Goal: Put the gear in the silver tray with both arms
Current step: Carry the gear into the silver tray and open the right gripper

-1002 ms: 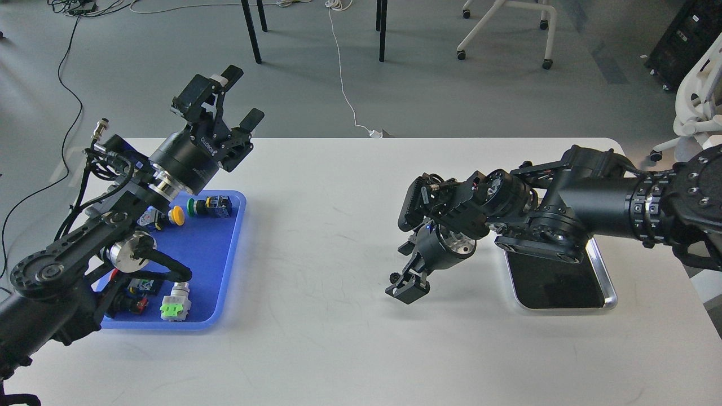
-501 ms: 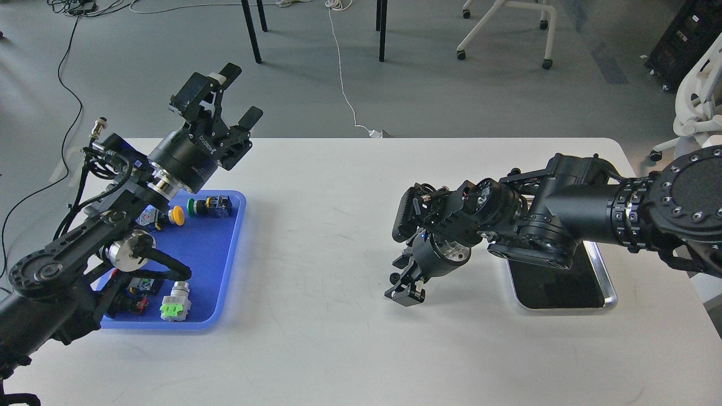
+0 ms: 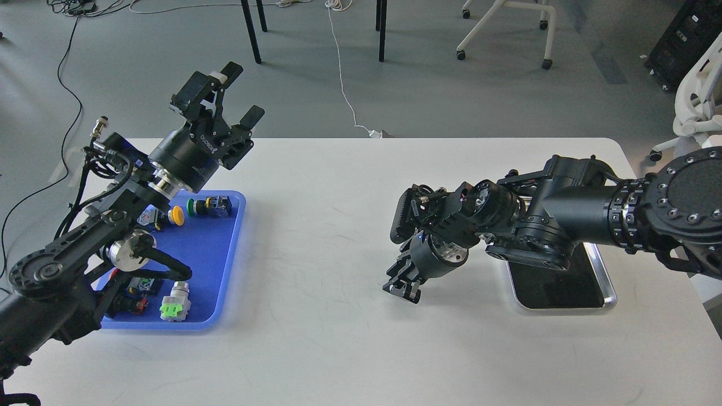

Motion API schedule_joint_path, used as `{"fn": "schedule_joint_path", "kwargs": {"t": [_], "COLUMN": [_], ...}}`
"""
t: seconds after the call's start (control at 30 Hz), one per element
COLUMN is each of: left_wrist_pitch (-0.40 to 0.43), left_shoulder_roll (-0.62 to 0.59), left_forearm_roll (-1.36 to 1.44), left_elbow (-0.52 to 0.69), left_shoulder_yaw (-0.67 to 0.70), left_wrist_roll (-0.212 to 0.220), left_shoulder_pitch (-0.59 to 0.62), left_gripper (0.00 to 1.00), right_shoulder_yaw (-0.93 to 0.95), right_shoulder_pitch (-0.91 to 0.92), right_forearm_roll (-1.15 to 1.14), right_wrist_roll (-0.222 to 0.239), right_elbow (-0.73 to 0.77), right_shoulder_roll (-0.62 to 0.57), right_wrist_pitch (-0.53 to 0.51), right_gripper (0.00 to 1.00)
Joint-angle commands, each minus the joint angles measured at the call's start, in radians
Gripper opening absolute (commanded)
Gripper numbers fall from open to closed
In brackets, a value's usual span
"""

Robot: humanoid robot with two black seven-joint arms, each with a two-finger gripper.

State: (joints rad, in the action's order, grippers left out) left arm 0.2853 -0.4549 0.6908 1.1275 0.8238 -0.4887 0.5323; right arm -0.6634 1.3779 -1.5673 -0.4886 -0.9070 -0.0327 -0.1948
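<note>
right gripper (image 3: 401,286) fingers look closed over mid tabletop (image 3: 338,237); gear not visible, grip uncertain, so it could drop short of the silver tray (image 3: 604,282) at right. left gripper (image 3: 228,93) fingers open.

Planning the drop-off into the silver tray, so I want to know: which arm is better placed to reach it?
The right. Its end effector hangs low over the white table just left of the silver tray, and its forearm already crosses the tray. The left end effector is raised far away, above the blue tray.
</note>
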Motion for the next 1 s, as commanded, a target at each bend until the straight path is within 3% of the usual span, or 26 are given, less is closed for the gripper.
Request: {"fn": "schedule_joint_path", "kwargs": {"t": [0.0, 0.27, 0.4, 0.77, 0.97], "left_wrist_pitch": [-0.002, 0.0, 0.0, 0.0, 0.0], "left_shoulder_roll": [-0.001, -0.001, -0.001, 0.013, 0.025], "left_forearm_roll": [-0.001, -0.001, -0.001, -0.001, 0.001], "left_elbow": [0.0, 0.0, 0.001, 0.001, 0.003], "left_shoulder_yaw": [0.0, 0.0, 0.0, -0.005, -0.005], "left_wrist_roll": [0.0, 0.0, 0.0, 0.0, 0.0], "left_shoulder_pitch": [0.0, 0.0, 0.0, 0.0, 0.0], "left_gripper": [0.97, 0.97, 0.97, 0.97, 0.97], "right_shoulder_yaw": [-0.001, -0.001, 0.008, -0.005, -0.007], "right_shoulder_pitch": [0.001, 0.026, 0.078, 0.121, 0.043], "right_forearm_roll": [0.0, 0.004, 0.01, -0.111, -0.172], "right_wrist_roll": [0.0, 0.0, 0.0, 0.0, 0.0], "right_elbow": [0.0, -0.001, -0.009, -0.174, -0.173], "right_shoulder_roll": [0.005, -0.006, -0.07, -0.542, -0.665], "right_wrist_pitch": [0.0, 0.001, 0.009, 0.008, 0.009], "right_gripper": [0.2, 0.18, 0.18, 0.18, 0.19]}}
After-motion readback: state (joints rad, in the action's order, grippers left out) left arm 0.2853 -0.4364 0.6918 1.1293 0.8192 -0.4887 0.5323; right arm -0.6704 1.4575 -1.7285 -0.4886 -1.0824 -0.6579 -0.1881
